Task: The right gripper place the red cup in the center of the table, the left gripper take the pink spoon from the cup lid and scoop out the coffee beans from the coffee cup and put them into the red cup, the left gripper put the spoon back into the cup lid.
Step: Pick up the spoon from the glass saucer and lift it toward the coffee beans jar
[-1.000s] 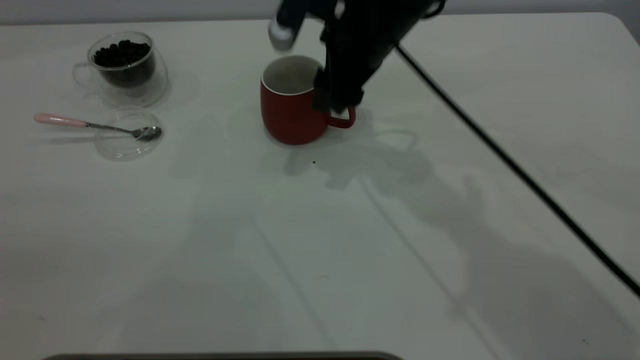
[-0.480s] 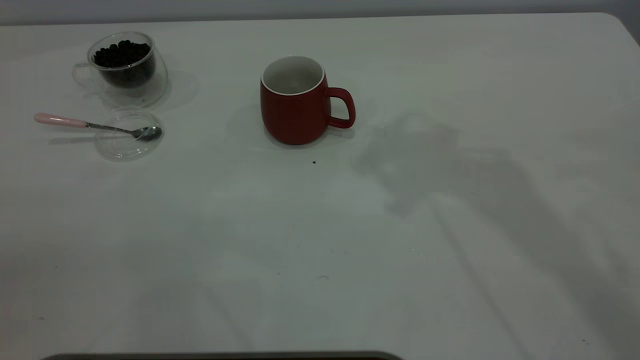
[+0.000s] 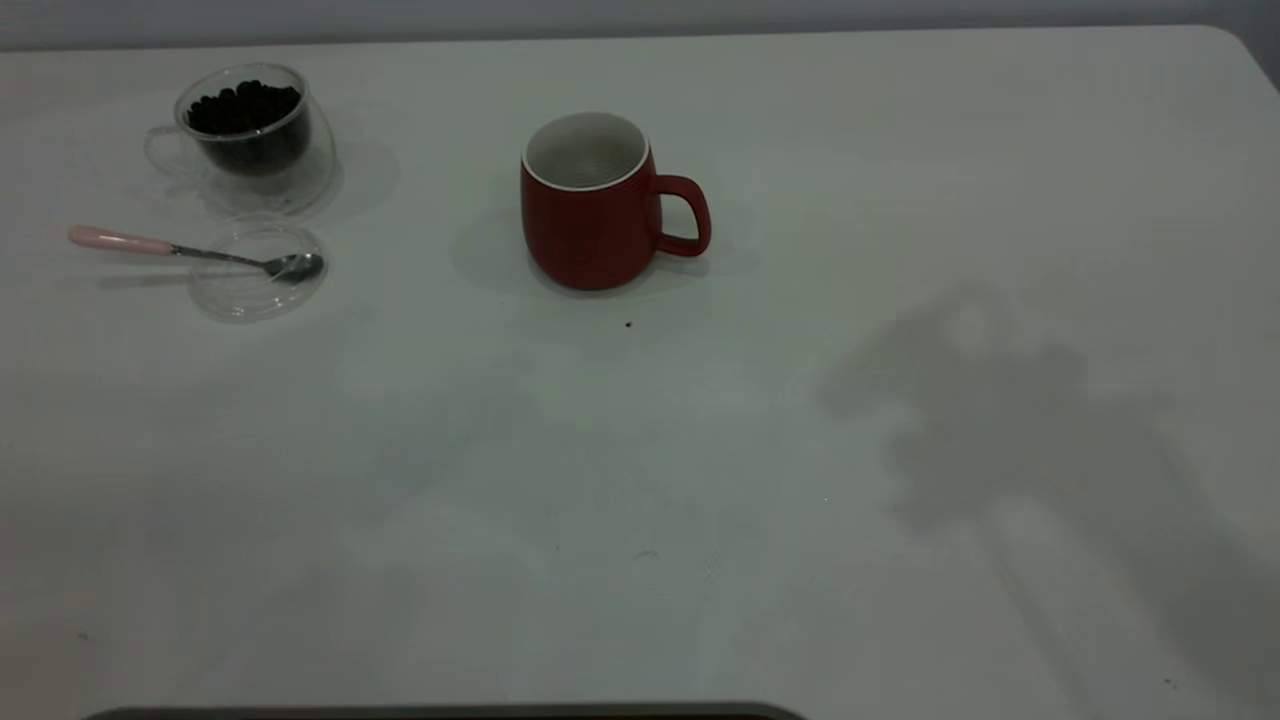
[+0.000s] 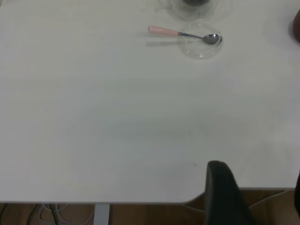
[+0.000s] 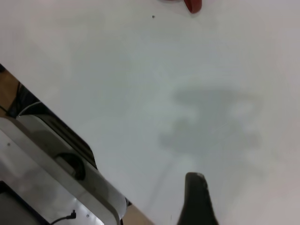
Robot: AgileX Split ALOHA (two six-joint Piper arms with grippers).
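In the exterior view the red cup [image 3: 590,205] stands upright near the middle of the table [image 3: 640,480], its handle pointing toward the right side and its white inside bare. Far to its left sits the coffee cup [image 3: 245,135], holding a heap of coffee beans [image 3: 243,108]. Just in front of it lies the cup lid [image 3: 258,268], with the bowl of the pink spoon [image 3: 190,251] resting in it and the pink handle sticking out past the rim. No arm shows here, only a soft shadow at the right. In the left wrist view the spoon and lid lie well away across the table, and one dark finger of the left gripper [image 4: 225,194] shows; whether its claw is spread or pressed together cannot be told. In the right wrist view one dark finger of the right gripper [image 5: 198,199] hangs above bare table, its claw likewise impossible to judge, with a sliver of the red cup at the edge.
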